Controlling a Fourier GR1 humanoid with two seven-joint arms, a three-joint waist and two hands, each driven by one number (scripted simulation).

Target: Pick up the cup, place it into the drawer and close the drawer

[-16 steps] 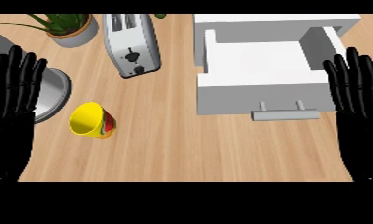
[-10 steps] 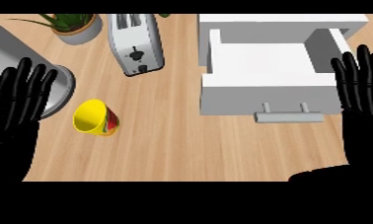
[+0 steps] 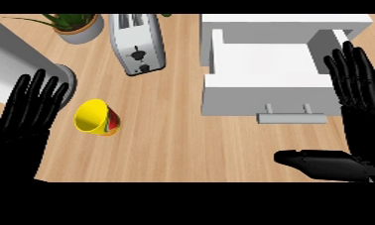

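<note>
The yellow cup [image 3: 95, 116] stood upright, well left of the open drawer [image 3: 245, 97]. The left hand [image 3: 33, 106] sat farther left still, fingers straight and spread. The right hand [image 3: 354, 81] overlapped the drawer's right edge, fingers likewise spread.

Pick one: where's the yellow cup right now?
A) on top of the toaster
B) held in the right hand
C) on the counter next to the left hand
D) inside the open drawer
C: the yellow cup is on the wooden counter just right of the open left hand, with no fingers curled round it, well away from the open drawer.
</note>
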